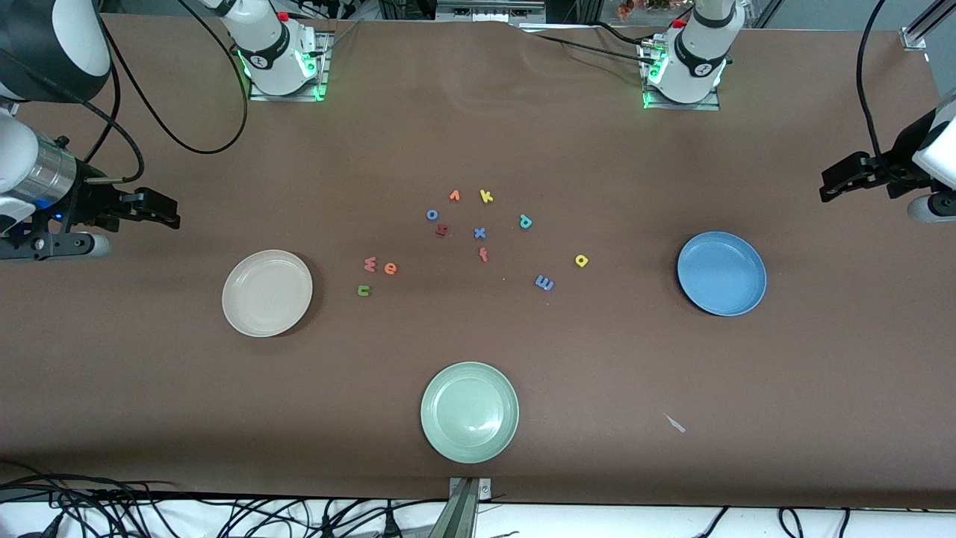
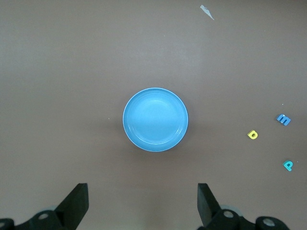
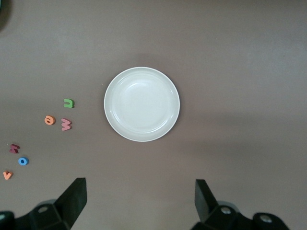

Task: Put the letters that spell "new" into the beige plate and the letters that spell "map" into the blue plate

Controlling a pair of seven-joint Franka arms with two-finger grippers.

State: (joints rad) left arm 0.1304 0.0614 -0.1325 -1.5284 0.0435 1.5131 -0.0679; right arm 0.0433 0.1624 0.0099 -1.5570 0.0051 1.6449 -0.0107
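Front view. A brown desk [image 1: 478, 359] carries three plates: the beige plate [image 1: 267, 293] toward the right arm's end, the blue plate [image 1: 721, 273] toward the left arm's end, and a pale green plate [image 1: 469, 412] between them, nearest the camera. All three are bare. Scattered between the beige and blue plates lie the foam letters: pinkish-red w [image 1: 370, 264], orange e [image 1: 390, 268] and green n [image 1: 364, 291] clustered near the beige plate; blue m [image 1: 544, 282], yellow a [image 1: 582, 260] and teal p [image 1: 525, 221] toward the blue plate. Farther from the camera lie an orange v [image 1: 454, 196], yellow k [image 1: 486, 196], blue o [image 1: 432, 215], blue x [image 1: 479, 233], red f [image 1: 483, 255] and a dark red letter [image 1: 441, 230]. Only this view shows both arms waiting at the desk's ends, the right claw [image 1: 168, 213] and left claw [image 1: 829, 183] raised.

Left wrist view. The left claw [image 2: 143, 203], wide open and holding nothing, hangs beside the blue plate [image 2: 155, 120]; m [image 2: 284, 119], a [image 2: 253, 134] and p [image 2: 288, 165] appear at the edge.

Right wrist view. The right claw [image 3: 140, 200], likewise spread and holding nothing, hangs beside the beige plate [image 3: 142, 104]; n [image 3: 69, 103], e [image 3: 50, 120] and w [image 3: 66, 124] lie near it.
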